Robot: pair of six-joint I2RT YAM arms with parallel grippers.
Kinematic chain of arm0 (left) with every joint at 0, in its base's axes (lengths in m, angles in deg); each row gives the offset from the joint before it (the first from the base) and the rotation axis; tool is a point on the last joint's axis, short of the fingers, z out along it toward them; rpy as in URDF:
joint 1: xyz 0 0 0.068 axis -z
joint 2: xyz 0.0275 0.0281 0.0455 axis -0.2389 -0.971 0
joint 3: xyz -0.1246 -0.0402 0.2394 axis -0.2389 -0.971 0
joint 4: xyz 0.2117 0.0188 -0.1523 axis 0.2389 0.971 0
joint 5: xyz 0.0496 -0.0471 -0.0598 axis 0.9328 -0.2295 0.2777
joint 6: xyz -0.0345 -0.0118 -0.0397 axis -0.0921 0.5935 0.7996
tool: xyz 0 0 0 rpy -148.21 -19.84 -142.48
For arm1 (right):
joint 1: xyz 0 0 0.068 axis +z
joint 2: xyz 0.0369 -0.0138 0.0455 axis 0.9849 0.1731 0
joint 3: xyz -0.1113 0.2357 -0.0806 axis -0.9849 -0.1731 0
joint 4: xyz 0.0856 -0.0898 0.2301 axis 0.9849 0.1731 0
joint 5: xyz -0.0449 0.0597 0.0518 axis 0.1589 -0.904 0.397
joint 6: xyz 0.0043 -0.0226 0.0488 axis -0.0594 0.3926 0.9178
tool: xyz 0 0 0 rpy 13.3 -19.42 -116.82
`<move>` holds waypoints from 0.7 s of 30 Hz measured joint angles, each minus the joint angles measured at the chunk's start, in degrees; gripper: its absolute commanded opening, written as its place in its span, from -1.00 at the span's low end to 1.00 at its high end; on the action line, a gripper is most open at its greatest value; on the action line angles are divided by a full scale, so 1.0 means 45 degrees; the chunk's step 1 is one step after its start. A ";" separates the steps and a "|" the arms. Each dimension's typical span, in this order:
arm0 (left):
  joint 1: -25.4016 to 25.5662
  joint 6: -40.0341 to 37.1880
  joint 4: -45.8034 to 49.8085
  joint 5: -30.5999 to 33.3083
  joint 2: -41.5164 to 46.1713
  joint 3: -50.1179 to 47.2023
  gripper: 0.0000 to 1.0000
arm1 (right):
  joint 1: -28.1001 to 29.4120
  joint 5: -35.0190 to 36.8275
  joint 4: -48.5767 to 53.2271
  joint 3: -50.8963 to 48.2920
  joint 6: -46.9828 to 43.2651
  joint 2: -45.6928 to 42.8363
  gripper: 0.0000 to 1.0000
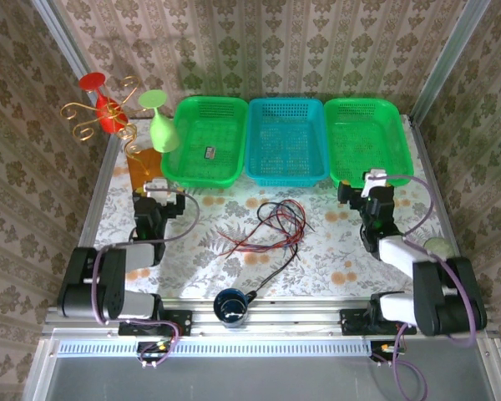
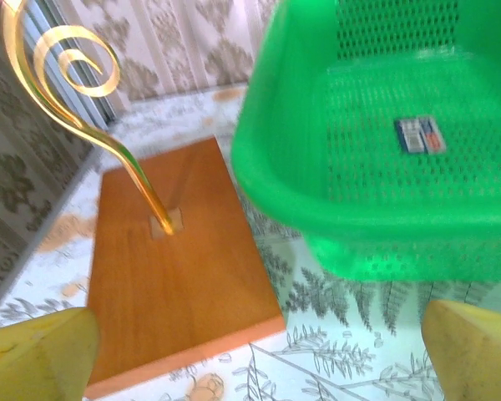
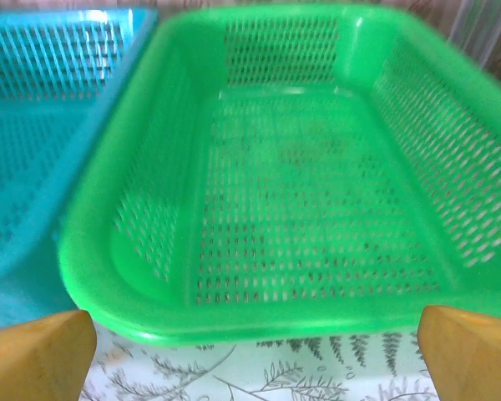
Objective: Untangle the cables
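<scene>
Lying tangled on the worktop (image 1: 192, 246), the cables (image 1: 271, 227) are resting free; left fingers (image 2: 37, 355) at nine o'clock, right fingers (image 3: 468, 351) at three, are gaping wide, empty.

We can read no word, number or brand anywhere. The one printed thing we find is a small sticker (image 2: 419, 135) lying flat on the perforated floor of the left green basket (image 2: 271, 171). From the left wrist view we make out a blue patch, a white field and a reddish edge on it, but the print is too blurred to spell out. From above it is only a small dark mark, just as illegible.
</scene>
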 measured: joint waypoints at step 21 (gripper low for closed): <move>0.2875 0.2084 1.1812 0.1885 0.8641 0.1520 1.00 | 0.2744 0.0971 1.2094 0.3162 0.4313 -0.4639 1.00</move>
